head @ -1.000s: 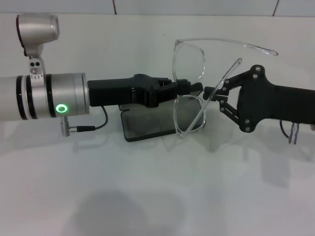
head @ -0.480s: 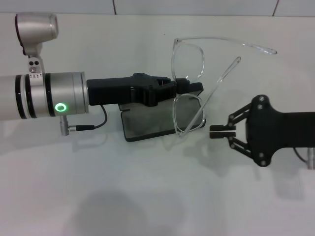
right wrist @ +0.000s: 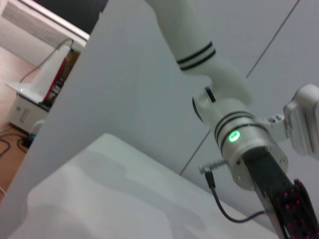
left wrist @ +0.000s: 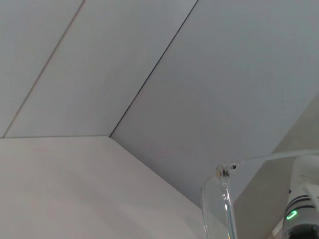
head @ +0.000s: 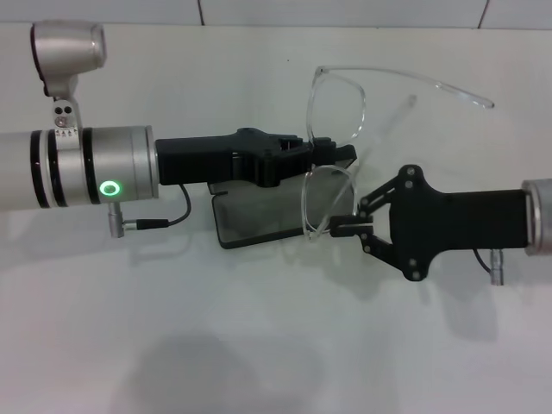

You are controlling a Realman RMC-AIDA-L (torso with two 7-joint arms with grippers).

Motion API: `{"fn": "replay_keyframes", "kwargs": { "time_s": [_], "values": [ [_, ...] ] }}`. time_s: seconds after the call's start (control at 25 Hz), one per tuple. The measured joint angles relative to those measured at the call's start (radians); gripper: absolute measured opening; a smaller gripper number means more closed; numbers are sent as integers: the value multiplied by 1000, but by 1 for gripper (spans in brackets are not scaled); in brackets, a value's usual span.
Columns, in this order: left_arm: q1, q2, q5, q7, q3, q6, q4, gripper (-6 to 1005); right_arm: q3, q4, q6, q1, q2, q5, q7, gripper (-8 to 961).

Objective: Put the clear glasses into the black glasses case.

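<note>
The left tool (head: 332, 153) grips the glasses (head: 335, 164) at the bridge, above the open case (head: 259, 216). The right tool (head: 345, 228), nearly closed, touches the lower lens; it should fold the arm gently, without bending it

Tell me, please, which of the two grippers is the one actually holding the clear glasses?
The left gripper: its jaws are shut on the bridge of the clear glasses, above the black glasses case. The right gripper only reaches the lower lens rim.
</note>
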Motion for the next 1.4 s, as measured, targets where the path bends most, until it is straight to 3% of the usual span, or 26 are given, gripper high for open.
{"fn": "replay_keyframes", "kwargs": {
  "time_s": [0.24,0.64,1.08,1.24,1.4],
  "values": [
    [0,-2,0,0,2,0,0,94,-30,2,38,5,0,32,0,24],
    [1,-2,3,0,2,0,0,94,-21,3,-13,-10,-4,76,-14,25],
    [0,-2,3,0,8,2,0,94,-43,3,64,-10,-1,117,-33,25],
    [0,2,3,0,8,2,0,94,-38,-3,19,-18,-4,117,-35,25],
    [1,5,3,0,6,1,0,94,-5,-27,-76,-50,-23,110,-38,25]
  ]
}}
